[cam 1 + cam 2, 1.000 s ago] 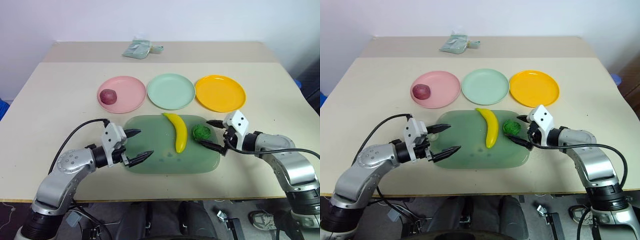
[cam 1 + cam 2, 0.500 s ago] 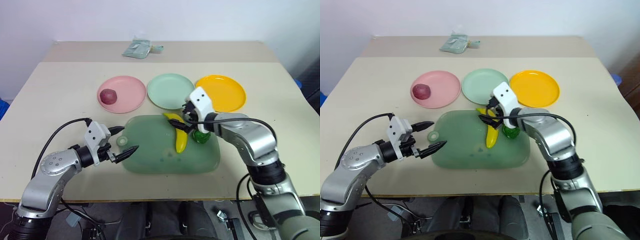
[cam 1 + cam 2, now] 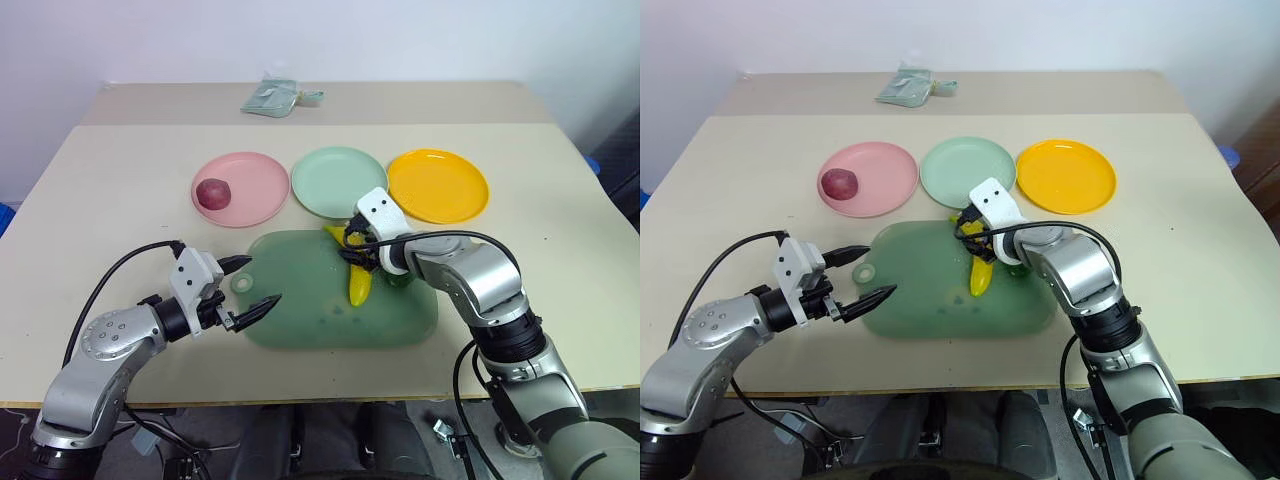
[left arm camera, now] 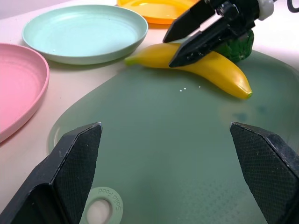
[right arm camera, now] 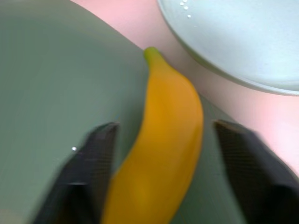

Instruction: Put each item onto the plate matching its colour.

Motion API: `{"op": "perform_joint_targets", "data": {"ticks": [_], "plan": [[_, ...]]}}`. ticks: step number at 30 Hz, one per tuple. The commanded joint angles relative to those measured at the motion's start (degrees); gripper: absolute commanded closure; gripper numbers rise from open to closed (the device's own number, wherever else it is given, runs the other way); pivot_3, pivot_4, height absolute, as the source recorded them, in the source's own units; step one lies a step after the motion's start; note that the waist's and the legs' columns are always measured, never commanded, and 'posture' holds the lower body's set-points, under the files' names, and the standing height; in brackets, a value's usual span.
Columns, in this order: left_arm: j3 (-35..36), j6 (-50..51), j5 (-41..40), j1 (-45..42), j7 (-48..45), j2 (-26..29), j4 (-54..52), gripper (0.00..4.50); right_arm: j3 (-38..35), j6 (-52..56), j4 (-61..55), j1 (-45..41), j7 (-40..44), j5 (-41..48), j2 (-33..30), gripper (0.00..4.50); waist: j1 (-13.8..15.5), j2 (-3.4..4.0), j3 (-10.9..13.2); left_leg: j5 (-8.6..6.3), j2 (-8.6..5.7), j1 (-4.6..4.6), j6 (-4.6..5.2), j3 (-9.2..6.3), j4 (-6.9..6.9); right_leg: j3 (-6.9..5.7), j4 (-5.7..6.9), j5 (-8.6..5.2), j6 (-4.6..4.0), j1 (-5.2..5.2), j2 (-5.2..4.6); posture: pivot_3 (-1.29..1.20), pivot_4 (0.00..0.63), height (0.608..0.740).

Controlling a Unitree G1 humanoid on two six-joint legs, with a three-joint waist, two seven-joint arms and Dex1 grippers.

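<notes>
A yellow banana (image 3: 358,283) lies on the translucent green mat (image 3: 320,320). My right gripper (image 3: 350,243) is over its far end, open, with one finger on each side of it (image 5: 173,98) and a gap showing beside one. The dark green broccoli (image 4: 239,46) sits on the mat just behind that gripper. At the mat's left edge my left gripper (image 3: 250,285) hangs wide open and empty. The maroon ball (image 3: 211,193) rests on the pink plate (image 3: 262,185). The mint green plate (image 3: 338,181) and the yellow-orange plate (image 3: 438,186) are bare.
A crumpled pale green packet (image 3: 270,97) lies at the table's far edge. The mat's ring tab (image 3: 241,284) points towards my left gripper. Bare tabletop lies to both sides of the mat and beyond the plates.
My right gripper swung left from the mat's right side, past the broccoli, to the banana's far end, and its fingers narrowed. My left gripper drew back left to the mat's edge.
</notes>
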Motion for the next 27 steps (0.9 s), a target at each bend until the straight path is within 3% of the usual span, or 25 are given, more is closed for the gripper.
{"op": "perform_joint_targets", "data": {"ticks": [1, 2, 12, 15, 21, 27], "plan": [[0.14, -0.32, -0.57, -1.11, 0.18, -0.03, -1.77, 0.00, 0.28, 0.96, -0.53, -1.18, -0.41, -0.19, 1.09, 3.31, -0.02, 0.01, -0.04, 0.00, 0.00, 0.00, 0.00, 0.01, 0.00, 0.00, 0.00, 0.00, 0.00, 0.00, 0.00, 0.00, 0.150, 0.740], [0.13, -0.32, -0.58, -1.21, 0.16, 0.01, -1.71, 0.00, 0.35, 0.95, -0.59, -1.28, -0.48, -0.26, 1.26, 3.75, 0.05, -0.01, -0.05, 0.00, 0.00, 0.02, 0.00, -0.01, 0.00, -0.01, 0.01, 0.00, 0.00, 0.02, 0.01, 0.00, 0.150, 0.740], [0.33, -0.31, -0.56, -1.20, 0.00, 0.30, -1.63, 0.00, 1.47, -3.28, -3.44, -1.78, 2.56, 0.89, 1.60, 3.75, -0.13, 0.02, -0.04, 0.00, 0.00, 0.01, 0.00, 0.00, 0.00, -0.01, 0.01, 0.00, 0.01, 0.01, 0.04, 0.00, 0.150, 0.740], [0.37, -0.13, -0.75, -0.93, -0.03, 0.35, -2.02, 0.00, 0.57, -2.76, -3.95, -1.91, 3.03, 1.40, 1.81, 2.99, -0.13, 0.02, -0.04, 0.00, 0.00, 0.01, 0.00, 0.00, 0.00, -0.01, 0.01, 0.00, 0.01, 0.01, 0.04, 0.00, 0.150, 0.740], [0.38, 0.17, -1.04, -0.46, 0.09, 0.35, -2.49, 0.00, -2.21, 1.68, -5.21, -3.21, 0.47, 1.09, 2.53, 0.04, -0.12, 0.02, -0.04, 0.00, 0.01, 0.01, 0.00, 0.00, 0.00, -0.01, 0.01, 0.00, 0.01, 0.00, 0.03, 0.00, 0.150, 0.740], [-0.72, 0.29, -0.80, -1.14, 0.37, -0.11, -2.33, 0.00, -3.07, 6.40, -2.82, -3.34, -3.36, -0.46, 3.31, 0.04, -0.21, 0.02, -0.03, 0.00, 0.01, 0.01, 0.00, 0.01, -0.02, 0.00, 0.01, -0.01, 0.00, -0.01, 0.03, 0.00, 0.150, 0.740]]}}
